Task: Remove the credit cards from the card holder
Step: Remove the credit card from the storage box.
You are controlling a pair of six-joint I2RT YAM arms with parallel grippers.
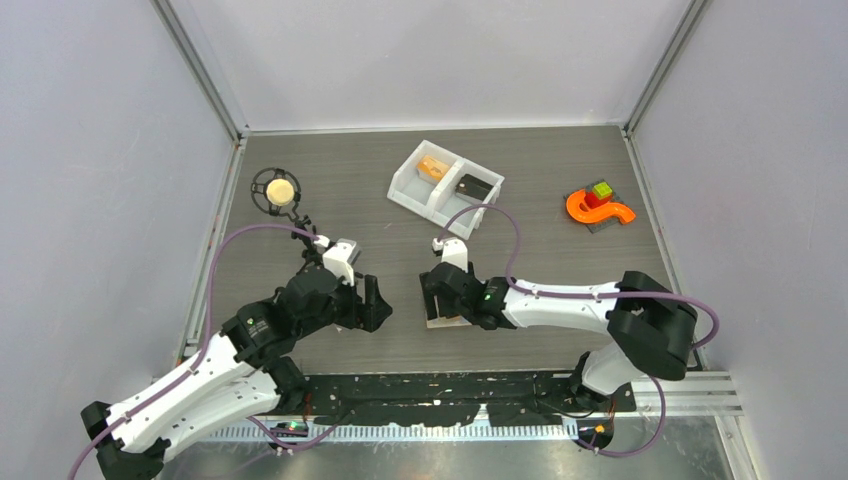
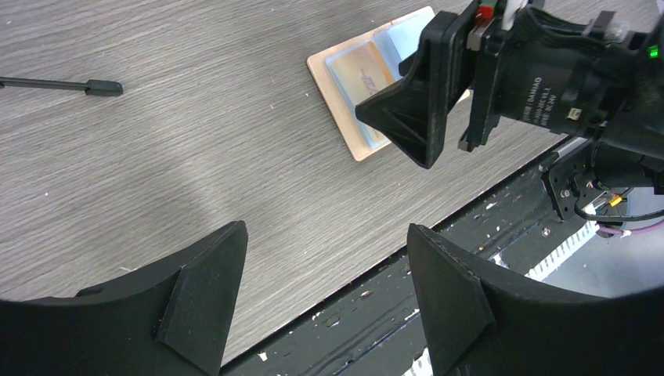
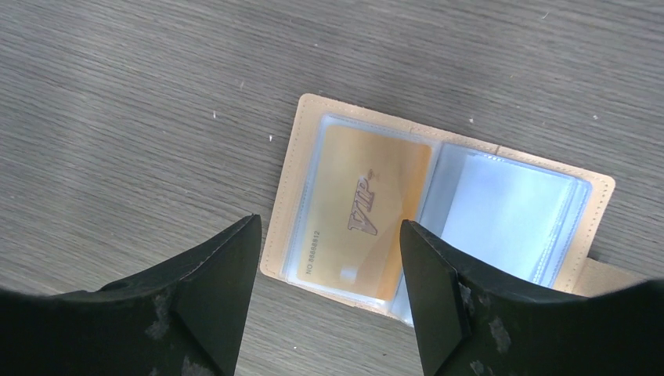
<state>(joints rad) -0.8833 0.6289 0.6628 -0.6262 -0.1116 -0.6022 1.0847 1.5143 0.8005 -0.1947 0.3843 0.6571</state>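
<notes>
Right claw (image 3: 329, 227), fingers spread apart and gripping nothing, hangs directly above the card holder (image 3: 438, 168), which lies opened flat on the grey wood-grain table (image 3: 117, 94). In the holder's left clear pocket sits a gold card (image 3: 364, 207) printed "VIP"; the right half shows pale bluish clear sleeves. Left claw (image 2: 325, 235), likewise spread and holding nothing, is poised over bare table just beside the holder, part of which is covered in that view by the right claw's black finger. Overhead view: the two claws face each other near the table's front centre. Farther back stands a white two-compartment bin (image 1: 405, 190) with an orange item (image 1: 432, 168) in its left compartment and a dark item (image 1: 472, 186) in its right, both too small to identify. A beige ball (image 1: 279, 190) on a black ring stand occupies the back left, an orange toy (image 1: 598, 207) the back right.
</notes>
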